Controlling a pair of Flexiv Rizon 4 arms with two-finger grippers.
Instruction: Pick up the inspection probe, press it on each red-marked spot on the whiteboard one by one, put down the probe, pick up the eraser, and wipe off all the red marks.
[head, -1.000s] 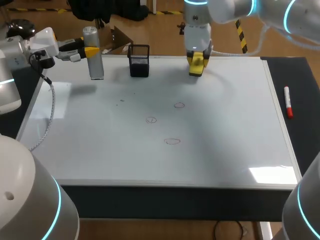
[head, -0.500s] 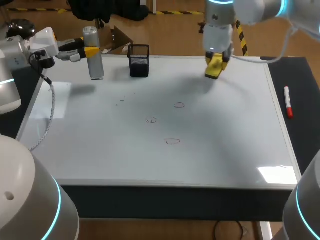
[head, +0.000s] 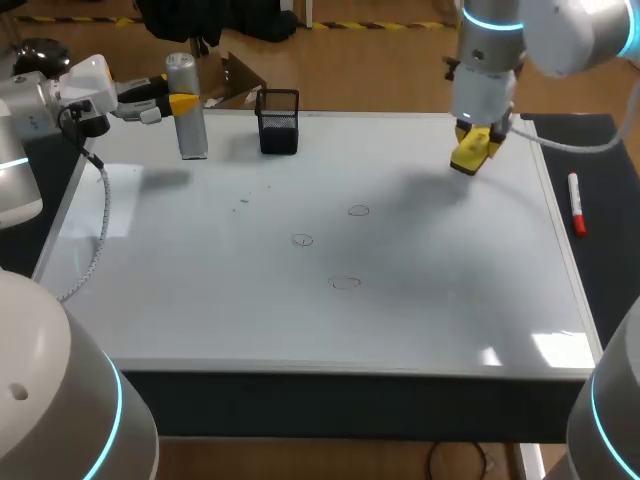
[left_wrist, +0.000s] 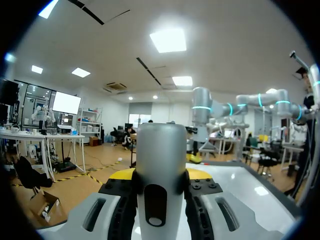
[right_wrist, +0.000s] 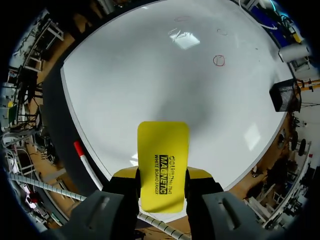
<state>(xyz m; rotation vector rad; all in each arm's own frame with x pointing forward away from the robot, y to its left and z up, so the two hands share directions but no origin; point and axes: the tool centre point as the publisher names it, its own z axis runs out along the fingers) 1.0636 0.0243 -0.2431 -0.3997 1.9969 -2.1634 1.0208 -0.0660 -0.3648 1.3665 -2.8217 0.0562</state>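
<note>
- Sitting unwiped mid-whiteboard (head: 250, 330): three red marks (head: 345, 283).
- Right gripper (right_wrist: 163, 180) is clenched on the yellow eraser (head: 470, 153), raised over the far right corner, likely ready for wiping.
- Left gripper (left_wrist: 160, 187) grasps the upright probe (head: 190, 130) at the far left corner, probably parked clear of the marks.
</note>
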